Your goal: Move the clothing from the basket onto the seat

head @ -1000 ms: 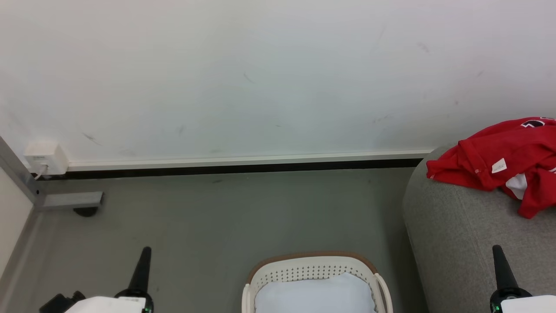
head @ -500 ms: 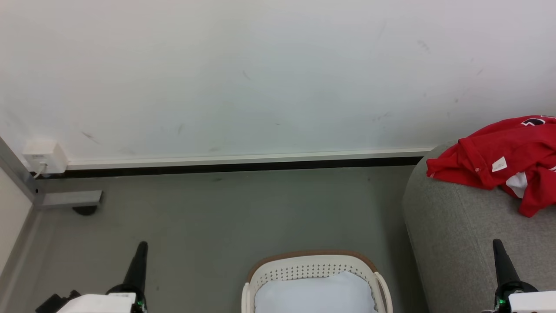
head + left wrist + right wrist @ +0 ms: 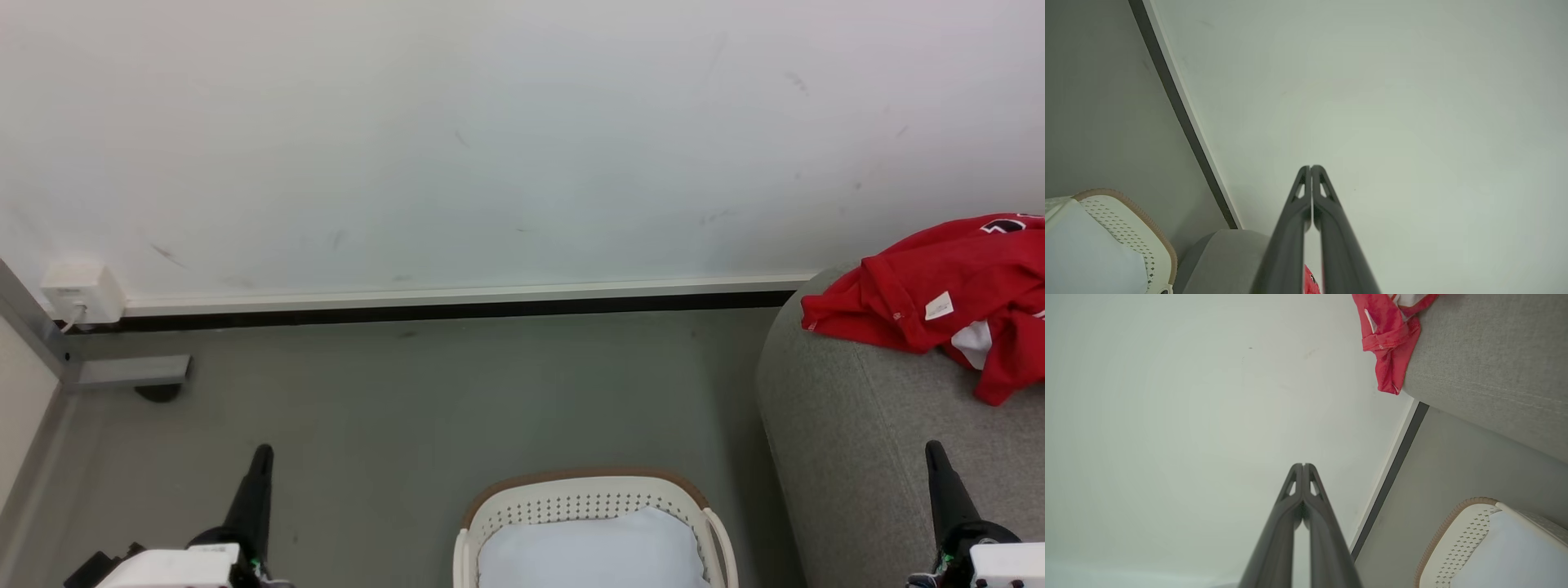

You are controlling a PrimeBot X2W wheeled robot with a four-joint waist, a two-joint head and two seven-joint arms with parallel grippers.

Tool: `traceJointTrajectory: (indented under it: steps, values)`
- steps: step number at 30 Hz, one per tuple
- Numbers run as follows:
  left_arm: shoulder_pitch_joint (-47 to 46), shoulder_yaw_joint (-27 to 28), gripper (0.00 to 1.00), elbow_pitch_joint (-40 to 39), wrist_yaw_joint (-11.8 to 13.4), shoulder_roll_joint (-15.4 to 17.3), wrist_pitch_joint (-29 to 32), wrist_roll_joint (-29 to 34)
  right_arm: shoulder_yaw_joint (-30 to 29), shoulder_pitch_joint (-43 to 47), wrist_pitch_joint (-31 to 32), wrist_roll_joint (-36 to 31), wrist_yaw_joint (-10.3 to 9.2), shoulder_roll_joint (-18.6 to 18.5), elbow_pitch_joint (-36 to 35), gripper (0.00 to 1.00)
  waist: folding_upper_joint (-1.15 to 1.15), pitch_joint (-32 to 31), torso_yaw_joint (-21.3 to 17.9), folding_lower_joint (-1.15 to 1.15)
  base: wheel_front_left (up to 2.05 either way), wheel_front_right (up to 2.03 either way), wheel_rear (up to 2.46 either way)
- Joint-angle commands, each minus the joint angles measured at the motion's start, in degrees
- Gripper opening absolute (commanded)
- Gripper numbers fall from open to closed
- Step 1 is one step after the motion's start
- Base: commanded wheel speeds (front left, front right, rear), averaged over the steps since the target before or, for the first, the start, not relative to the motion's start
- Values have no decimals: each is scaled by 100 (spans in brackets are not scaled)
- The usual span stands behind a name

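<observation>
No legible text: partial lettering on the red clothing [image 3: 914,278] and its white tag [image 3: 938,308] both unreadable.

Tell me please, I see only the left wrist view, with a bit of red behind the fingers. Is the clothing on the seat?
Observer: Yes, the head view shows the clothing lying crumpled on the seat, near the wall.
Operator: Does the other arm hold something?
Observer: No, the right gripper is shut on nothing, fingers together.
Operator: Anything red left to fetch?
Observer: In the head view a pale pad covers the basket from side to side, no red visible.
</observation>
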Motion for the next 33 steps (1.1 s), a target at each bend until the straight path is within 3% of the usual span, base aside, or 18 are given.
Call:
traceJointTrajectory:
  steps: [1, 16, 33]
  values:
    - [-77, 48, 0, -35, -33, 42, 41, -131, -23, -92, 39, 139, -10, -54, -43, 0, 0, 4, -1, 0, 0, 0, 0]
    - [-103, 117, 0, -67, -57, 45, 185, -683, -34, -114, 185, 698, -12, -57, -97, 0, 0, 37, -8, 0, 0, 0, 0]
    - [-98, 115, 0, -64, -57, 44, 185, -667, -33, -109, 184, 674, -12, -55, -95, 0, 0, 37, -8, 0, 0, 0, 0]
